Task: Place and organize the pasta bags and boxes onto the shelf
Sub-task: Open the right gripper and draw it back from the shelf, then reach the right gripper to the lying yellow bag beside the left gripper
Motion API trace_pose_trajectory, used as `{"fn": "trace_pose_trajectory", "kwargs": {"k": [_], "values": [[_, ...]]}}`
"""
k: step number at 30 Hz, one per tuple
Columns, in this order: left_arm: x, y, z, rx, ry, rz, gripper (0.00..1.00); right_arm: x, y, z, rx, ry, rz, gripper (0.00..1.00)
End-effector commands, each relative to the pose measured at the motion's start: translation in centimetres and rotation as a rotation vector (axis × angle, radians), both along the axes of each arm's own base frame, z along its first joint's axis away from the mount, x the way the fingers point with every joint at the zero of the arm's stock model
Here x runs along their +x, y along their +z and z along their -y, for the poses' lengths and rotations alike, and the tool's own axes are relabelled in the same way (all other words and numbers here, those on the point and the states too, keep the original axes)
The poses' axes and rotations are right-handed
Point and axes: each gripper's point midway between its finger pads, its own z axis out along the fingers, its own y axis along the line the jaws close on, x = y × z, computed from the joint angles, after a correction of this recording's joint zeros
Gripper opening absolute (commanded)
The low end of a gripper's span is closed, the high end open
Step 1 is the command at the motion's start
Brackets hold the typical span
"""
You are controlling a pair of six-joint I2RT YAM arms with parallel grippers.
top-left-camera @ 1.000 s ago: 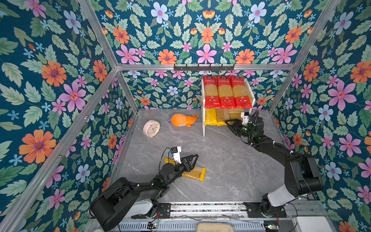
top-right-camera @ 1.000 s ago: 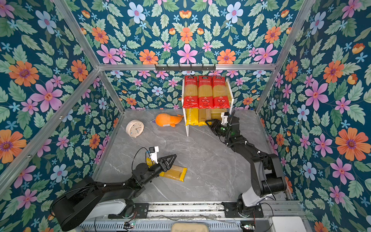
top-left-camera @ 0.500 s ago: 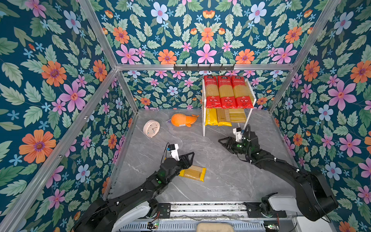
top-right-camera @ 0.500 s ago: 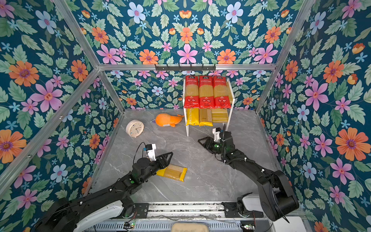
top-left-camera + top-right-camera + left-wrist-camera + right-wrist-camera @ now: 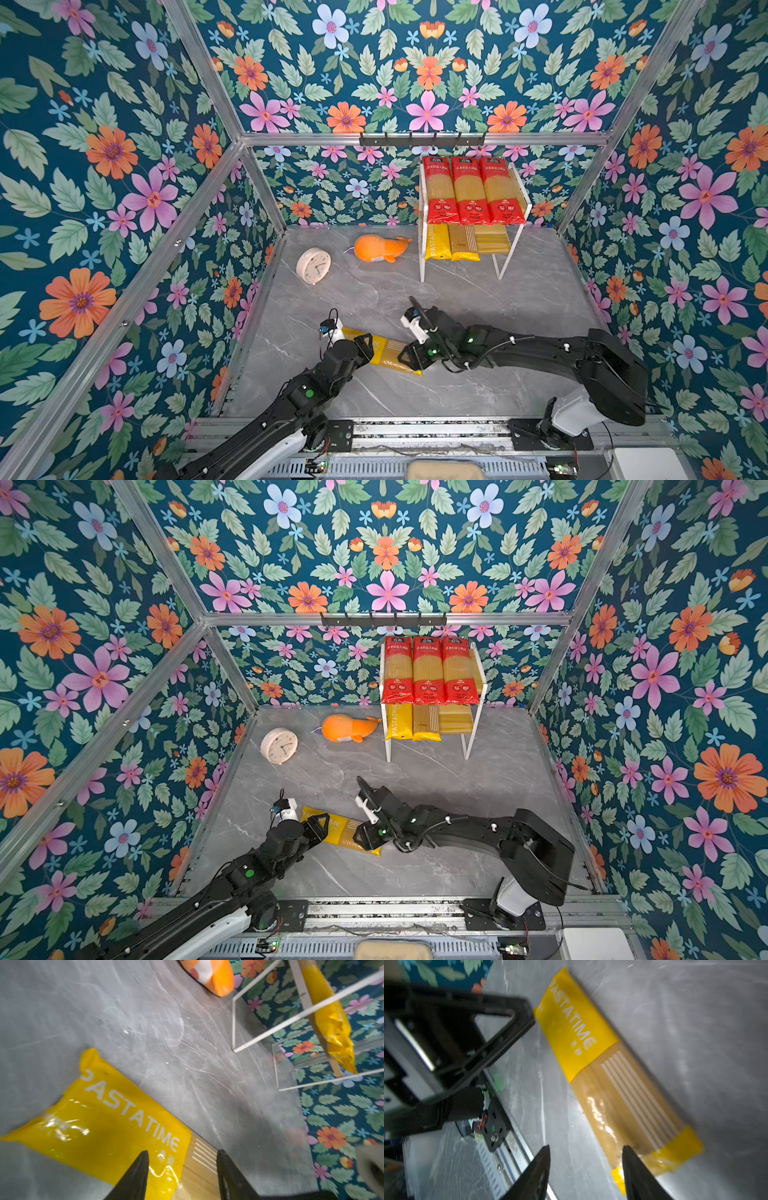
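- Left tool (image 5: 365, 344): jaws apart, gripping nothing, poised over the printed yellow end of a pasta pack (image 5: 388, 352) lying flat on the tabletop (image 5: 519, 316).
- Seen from the left wrist: one finger above the yellow wrap, the other at the pack's edge.
- Right tool (image 5: 411, 358): jaws apart, empty, at the opposite end of the same pack. One finger beside that end, the other over bare tabletop.
- Well beyond both tools, against the back wall: shelf (image 5: 422, 270) with three red-ended packs (image 5: 469, 191) side by side on the upper tier and two yellow packs (image 5: 451, 247) on the lower.
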Motion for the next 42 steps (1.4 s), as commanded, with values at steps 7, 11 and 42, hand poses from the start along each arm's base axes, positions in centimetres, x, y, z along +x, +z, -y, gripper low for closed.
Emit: {"fn": "trace_pose_trajectory", "kwargs": {"k": [7,11,42], "values": [[-0.4,1.0,-4.8,0.139,0.187,-0.006,0.51,-2.1,-2.8,-7.4,0.040,0.092,-0.201,0.54],[-0.1,1.2,-4.1,0.125,0.165,-0.008,0.53,1.3,-4.1,-8.1,0.015,-0.024,-0.205,0.54],[-5.5,-5.3,7.0,-0.023,-0.164,-0.168,0.59,9.8,-5.5,1.8,0.051,-0.310,-0.366,0.58]]}}
